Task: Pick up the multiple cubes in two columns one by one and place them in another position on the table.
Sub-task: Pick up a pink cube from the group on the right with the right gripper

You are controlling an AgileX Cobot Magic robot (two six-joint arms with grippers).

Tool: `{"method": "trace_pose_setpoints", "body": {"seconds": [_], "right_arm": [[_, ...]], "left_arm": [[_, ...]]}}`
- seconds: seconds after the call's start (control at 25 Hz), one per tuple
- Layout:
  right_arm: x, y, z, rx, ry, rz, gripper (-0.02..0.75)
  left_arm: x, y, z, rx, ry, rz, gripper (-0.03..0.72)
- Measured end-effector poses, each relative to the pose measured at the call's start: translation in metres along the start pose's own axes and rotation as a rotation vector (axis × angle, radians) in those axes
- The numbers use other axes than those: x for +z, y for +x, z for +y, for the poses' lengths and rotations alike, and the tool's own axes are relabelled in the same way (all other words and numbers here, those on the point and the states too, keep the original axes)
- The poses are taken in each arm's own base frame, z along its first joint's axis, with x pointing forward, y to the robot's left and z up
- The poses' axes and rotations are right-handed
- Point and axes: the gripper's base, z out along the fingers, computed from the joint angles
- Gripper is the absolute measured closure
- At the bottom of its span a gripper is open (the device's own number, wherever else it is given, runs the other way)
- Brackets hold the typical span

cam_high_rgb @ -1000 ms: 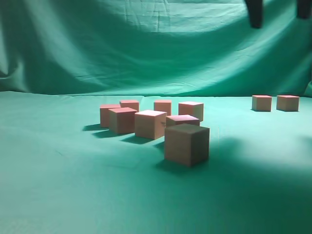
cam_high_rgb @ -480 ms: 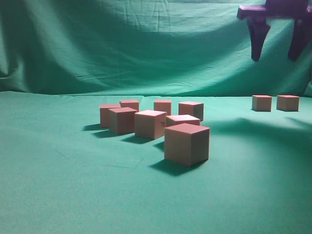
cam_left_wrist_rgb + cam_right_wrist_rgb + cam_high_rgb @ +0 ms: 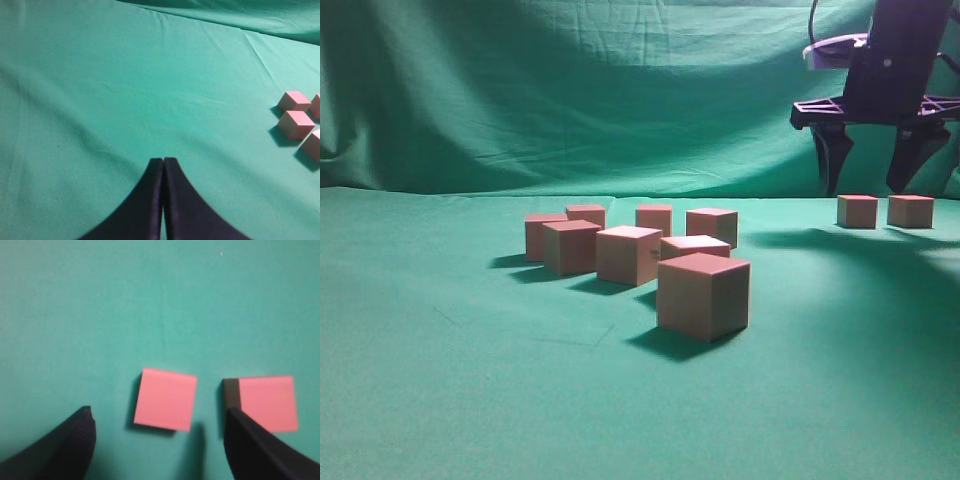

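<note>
Several salmon-topped cubes [image 3: 630,254] stand clustered mid-table, the nearest and largest-looking one [image 3: 703,293] in front. Two more cubes [image 3: 857,211] [image 3: 910,211] sit side by side at the far right. My right gripper [image 3: 866,190] hangs open and empty just above and slightly left of that pair. From the right wrist, one cube [image 3: 165,399] lies between the spread fingers of the right gripper [image 3: 160,411], and the other cube [image 3: 265,402] is partly behind the right finger. My left gripper [image 3: 163,161] is shut, empty, over bare table [image 3: 125,90], with cubes [image 3: 296,124] at the frame's right edge.
Green cloth covers the table [image 3: 470,380] and hangs as a backdrop [image 3: 570,90] behind it. A stretch of cloth separates the cluster from the pair at the far right.
My right gripper has come down from the top edge of the exterior view to just above the two far-right cubes. The cubes have not moved.
</note>
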Motion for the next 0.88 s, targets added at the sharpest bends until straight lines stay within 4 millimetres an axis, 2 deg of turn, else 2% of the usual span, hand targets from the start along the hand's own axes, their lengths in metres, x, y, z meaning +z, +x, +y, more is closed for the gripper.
{"method": "trace_pose_setpoints", "body": {"seconds": [0.16, 0.52, 0.76, 0.8, 0.88], "right_arm": [[0.014, -0.001, 0.001, -0.003, -0.005, -0.029, 0.2], [0.028, -0.009, 0.003, -0.007, -0.006, -0.065, 0.2], [0.029, -0.008, 0.002, -0.008, -0.003, -0.046, 0.454], [0.029, -0.008, 0.002, -0.008, -0.003, -0.041, 0.476], [0.028, -0.008, 0.002, -0.006, -0.002, -0.037, 0.468]], "left_arm": [[0.0, 0.0, 0.0, 0.0, 0.0, 0.0, 0.688], [0.0, 0.0, 0.0, 0.0, 0.0, 0.0, 0.688], [0.0, 0.0, 0.0, 0.0, 0.0, 0.0, 0.688], [0.0, 0.0, 0.0, 0.0, 0.0, 0.0, 0.688], [0.0, 0.0, 0.0, 0.0, 0.0, 0.0, 0.688]]}}
